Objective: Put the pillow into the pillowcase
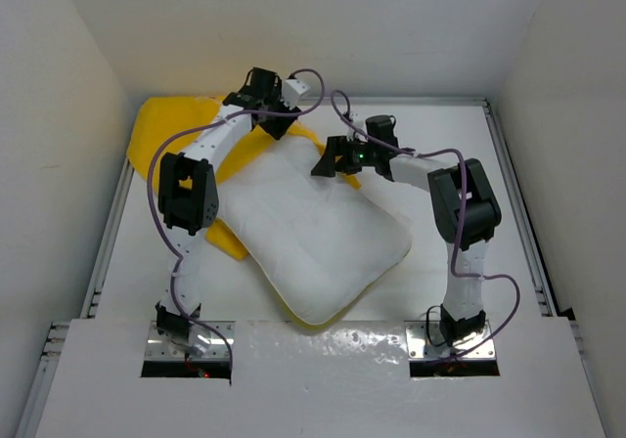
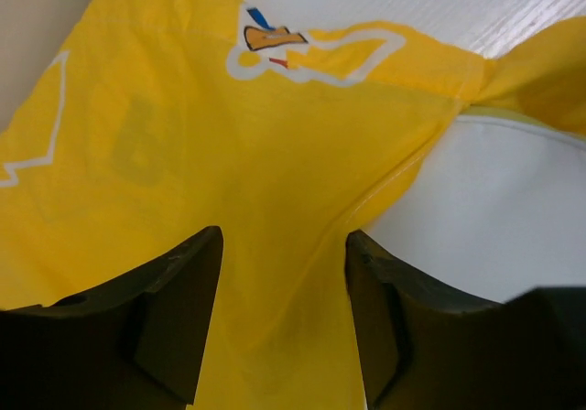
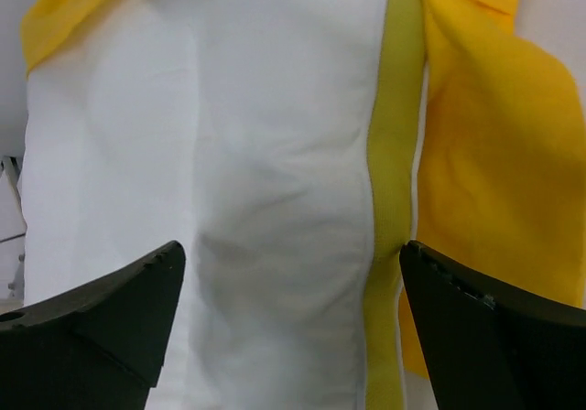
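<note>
Ideally, left gripper (image 2: 284, 241), jaws parted astride pillowcase (image 2: 165, 145), should pinch one layer; right gripper (image 3: 293, 250), wide open, nudges pillow (image 3: 229, 154) inward.

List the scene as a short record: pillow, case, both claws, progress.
pillow: white, lying slantwise on the table, mostly uncovered
pillowcase: yellow, crumpled at the far left, partly under the pillow
left claw: open, yellow fabric running between its fingers
right claw: open, over the pillow beside its yellow seam
progress: pillow not yet inside the pillowcase
</note>
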You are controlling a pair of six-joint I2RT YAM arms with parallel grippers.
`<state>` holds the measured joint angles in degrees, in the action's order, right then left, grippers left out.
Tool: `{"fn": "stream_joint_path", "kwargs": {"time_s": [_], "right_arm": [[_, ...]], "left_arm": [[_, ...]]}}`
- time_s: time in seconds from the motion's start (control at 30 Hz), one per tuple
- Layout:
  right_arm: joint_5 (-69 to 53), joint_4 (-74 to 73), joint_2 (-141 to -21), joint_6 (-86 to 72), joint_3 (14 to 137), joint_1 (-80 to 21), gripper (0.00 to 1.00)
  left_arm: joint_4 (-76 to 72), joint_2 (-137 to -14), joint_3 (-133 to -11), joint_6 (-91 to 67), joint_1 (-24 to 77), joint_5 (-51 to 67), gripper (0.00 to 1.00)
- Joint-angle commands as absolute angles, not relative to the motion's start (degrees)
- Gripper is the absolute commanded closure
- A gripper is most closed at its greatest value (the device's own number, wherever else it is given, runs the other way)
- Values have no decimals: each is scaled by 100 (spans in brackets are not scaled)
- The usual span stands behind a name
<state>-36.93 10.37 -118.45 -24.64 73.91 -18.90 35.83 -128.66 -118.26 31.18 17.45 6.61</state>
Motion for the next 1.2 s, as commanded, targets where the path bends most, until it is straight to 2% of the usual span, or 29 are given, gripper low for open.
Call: {"fn": "stream_joint_path", "kwargs": {"time_s": [0.0,0.23,0.3,0.37,0.4,0.43,0.47,0.53,0.73,0.93,1.03,1.13,1.17], "right_arm": [[-3587,1134,-11750,-2672,7768,-1749,1],[-3692,1020,-12471,-2821,8481,-1767,1],[-3604,1107,-12594,-2874,8411,-1810,5],[-3656,1151,-12673,-2883,8376,-1889,23],[-3804,1082,-12743,-2874,8393,-1933,34],[-3832,1011,-12753,-2865,8420,-1960,65],[-3841,950,-12753,-2857,8437,-2030,78],[-3815,923,-12613,-2795,8376,-2100,99],[-3946,668,-11771,-1987,8236,-2592,100],[-3692,2134,-11399,-2636,7778,-2751,100],[-3139,3135,-11443,-3302,7744,-2664,100],[-2095,4330,-11610,-4802,7560,-2497,100],[-1326,4655,-11680,-5051,7472,-2444,100]], "left_arm": [[3446,-12744,-11751,3340,1740,685,45],[4192,-12867,-11725,3542,1758,1151,45],[4149,-12832,-11515,3437,1758,1177,49],[4017,-12815,-11426,3323,1758,1327,63],[3930,-12823,-11374,3113,1758,1362,79],[3746,-12823,-11373,2981,1767,1336,87],[3675,-12841,-11486,2684,1758,1319,97],[3656,-12850,-11732,2462,1758,1405,100],[3902,-12568,-12761,2127,1810,2389,100],[4692,-12568,-12692,2645,1942,3145,100],[5211,-12560,-12446,3014,2030,3682,100],[5545,-12481,-12226,3312,2074,4069,100],[5746,-12463,-12243,3374,2074,4148,100]]}}
